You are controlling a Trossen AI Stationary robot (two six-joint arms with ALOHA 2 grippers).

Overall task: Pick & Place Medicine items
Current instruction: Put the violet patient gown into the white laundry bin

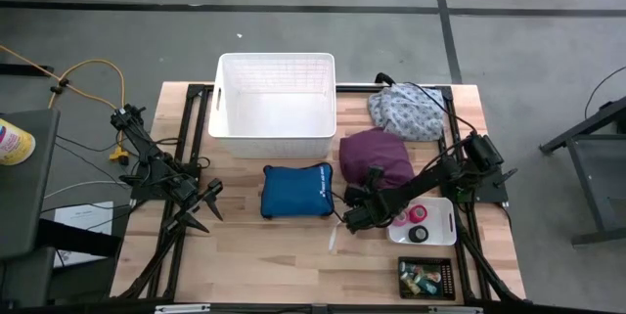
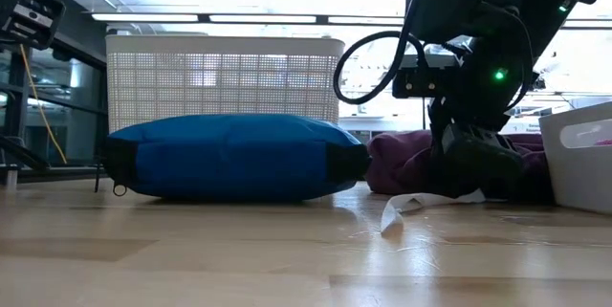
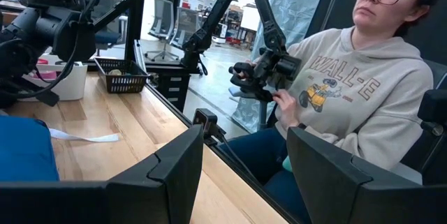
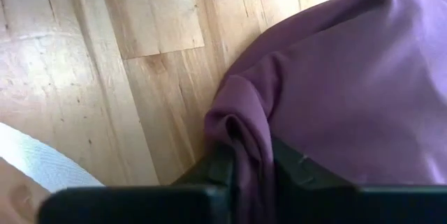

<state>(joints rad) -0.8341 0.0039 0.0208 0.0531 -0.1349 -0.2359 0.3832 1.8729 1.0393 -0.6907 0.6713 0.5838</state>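
Note:
The medicine items, pink, red and black rolls [image 1: 416,221], lie in a small white tray [image 1: 445,208] at the near right. More small items sit in a black mesh basket [image 1: 425,277] nearer the front edge. My right gripper [image 4: 251,175] is left of the tray, at the near edge of a purple cloth bundle [image 1: 377,156], and is shut on its cloth. My left gripper [image 3: 244,175] waits open at the table's left side [image 1: 201,211], holding nothing. My right gripper pinches a raised fold at the purple cloth bundle's edge [image 4: 244,130] between its two fingers. The fingers slant down onto it from the table's right. The bundle rests on the table.
A large white basket [image 1: 276,104] stands at the far middle, a blue zip pouch [image 1: 296,190] in front of it, a floral cloth bundle [image 1: 406,113] at the far right. A white strip [image 2: 411,207] lies on the wood near the gripper. A seated person [image 3: 356,91] is beyond the table edge.

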